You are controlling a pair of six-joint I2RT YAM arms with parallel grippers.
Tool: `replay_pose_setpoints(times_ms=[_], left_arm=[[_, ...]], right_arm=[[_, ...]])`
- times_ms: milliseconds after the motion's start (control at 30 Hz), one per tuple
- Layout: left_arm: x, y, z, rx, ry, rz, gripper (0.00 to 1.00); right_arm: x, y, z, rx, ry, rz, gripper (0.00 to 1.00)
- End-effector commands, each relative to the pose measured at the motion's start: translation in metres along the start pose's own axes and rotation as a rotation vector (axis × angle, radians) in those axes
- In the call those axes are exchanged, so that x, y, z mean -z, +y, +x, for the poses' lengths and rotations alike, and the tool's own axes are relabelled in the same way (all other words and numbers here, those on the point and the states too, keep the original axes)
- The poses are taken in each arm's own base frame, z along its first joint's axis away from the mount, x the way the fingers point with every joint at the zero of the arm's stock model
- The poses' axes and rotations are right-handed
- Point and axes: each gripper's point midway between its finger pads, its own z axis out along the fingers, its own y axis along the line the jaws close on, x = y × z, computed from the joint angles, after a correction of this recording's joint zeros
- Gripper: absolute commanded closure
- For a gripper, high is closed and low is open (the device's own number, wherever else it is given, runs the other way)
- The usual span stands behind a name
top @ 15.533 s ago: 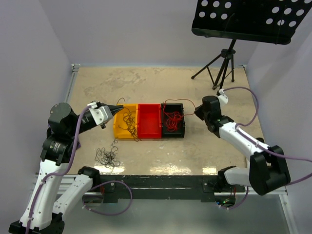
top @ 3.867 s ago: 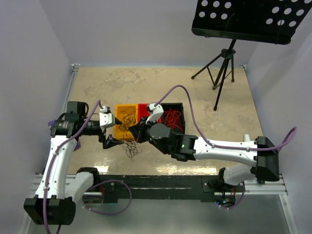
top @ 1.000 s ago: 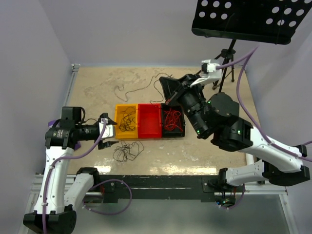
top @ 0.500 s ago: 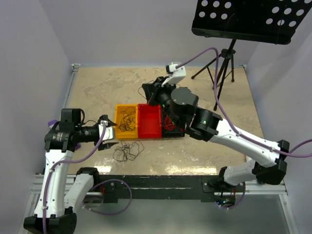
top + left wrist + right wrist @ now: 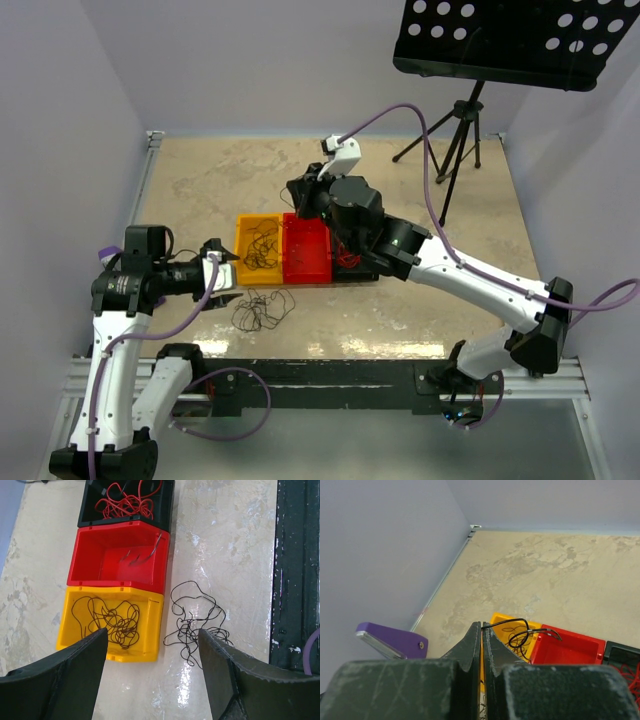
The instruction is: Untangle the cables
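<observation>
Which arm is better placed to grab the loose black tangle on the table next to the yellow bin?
Left. The left end effector is open and pointed at the tangle; the right end effector is shut on a black wire.

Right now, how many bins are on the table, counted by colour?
Yellow bin: 1
Red bin: 1
Black bin: 1
Total: 3
</observation>
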Motion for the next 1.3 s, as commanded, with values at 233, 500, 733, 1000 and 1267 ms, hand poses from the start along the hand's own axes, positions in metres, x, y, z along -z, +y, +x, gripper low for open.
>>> replay_pose_setpoints(times_ms=[233,500,733,1000,1267], left_arm=[[-0.001,0.002,0.0,-0.027,-0.007,-0.01,0.23],[-0.001,0.002,0.003,-0.031,0.004,-0.015,0.23],[-0.001,0.0,0.007,-0.033,0.015,-0.017,0.23],[-0.001,0.0,0.007,-0.035,0.013,-0.016,0.23],[-0.001,-0.001,0.009,-0.038,0.02,-0.02,0.23]], right_arm=[[-0.015,-0.006,0.018,-0.015,0.018,-0.014,1.0],[-0.029,-0.032,0.045,-0.01,0.055,0.036,1.0],[-0.032,-0.041,0.06,-0.012,0.082,0.044,1.0],[-0.033,-0.043,0.066,-0.007,0.092,0.048,1.0],[-0.039,-0.058,0.091,0.009,0.126,0.082,1.0]])
